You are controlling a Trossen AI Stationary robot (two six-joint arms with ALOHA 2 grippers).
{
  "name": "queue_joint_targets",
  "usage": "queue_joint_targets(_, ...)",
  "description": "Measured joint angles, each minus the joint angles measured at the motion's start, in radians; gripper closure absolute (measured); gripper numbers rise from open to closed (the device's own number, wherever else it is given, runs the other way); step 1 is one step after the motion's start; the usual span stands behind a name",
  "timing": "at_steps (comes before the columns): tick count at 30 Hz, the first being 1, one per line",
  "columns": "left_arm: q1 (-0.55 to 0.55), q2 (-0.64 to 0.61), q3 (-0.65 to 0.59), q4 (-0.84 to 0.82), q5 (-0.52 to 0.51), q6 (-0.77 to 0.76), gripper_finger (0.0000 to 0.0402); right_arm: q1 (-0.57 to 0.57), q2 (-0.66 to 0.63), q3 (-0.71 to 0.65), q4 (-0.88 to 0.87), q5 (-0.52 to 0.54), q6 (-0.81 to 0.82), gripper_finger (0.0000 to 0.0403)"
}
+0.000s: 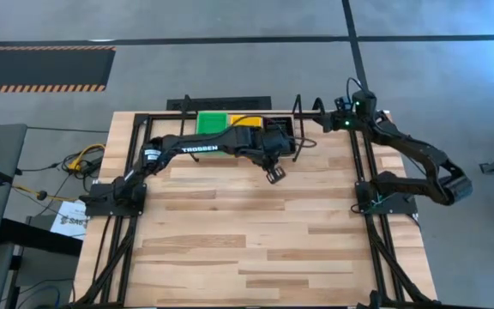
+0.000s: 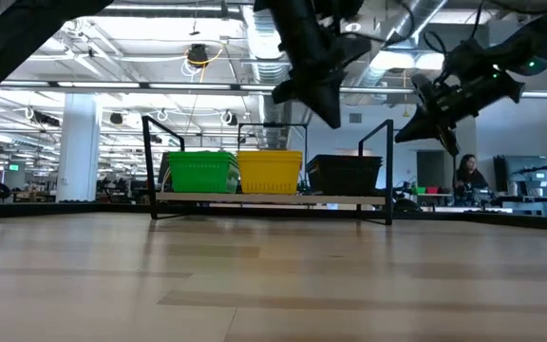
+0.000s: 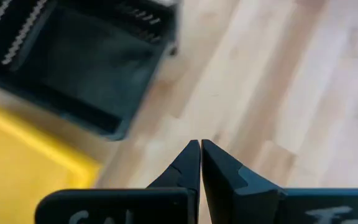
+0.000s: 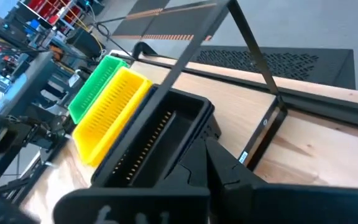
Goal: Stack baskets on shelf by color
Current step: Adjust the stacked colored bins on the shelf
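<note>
The shelf, a low black wire rack, stands at the table's far edge. Green baskets, yellow baskets and black baskets rest on it side by side, also seen as green and yellow from above. How many lie in each pile I cannot tell. My left gripper hangs shut above the table just near of the black basket, touching nothing. My right gripper hovers shut beside the shelf's right end loop.
Bare wooden tabletop spreads out from the shelf to the near edge. Black frame rails run along both sides of the table. A person sits far off in the room behind.
</note>
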Motion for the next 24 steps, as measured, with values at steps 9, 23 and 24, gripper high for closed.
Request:
queue_joint_targets(9,-0.025,-0.002,-0.062,0.096,0.007,0.002,0.0401,0.0,-0.079,0.0,-0.049,-0.001,0.002,0.0402)
queue_joint_targets(23,0.037,0.0,-0.091,0.096,-0.056,0.011,0.0401,0.027,-0.36,0.0,-0.061,-0.061,0.109,0.0402)
queue_joint_targets(24,0.04,0.0,-0.091,0.098,-0.057,0.011,0.0401,0.027,-0.384,0.0,-0.061,-0.061,0.115,0.0402)
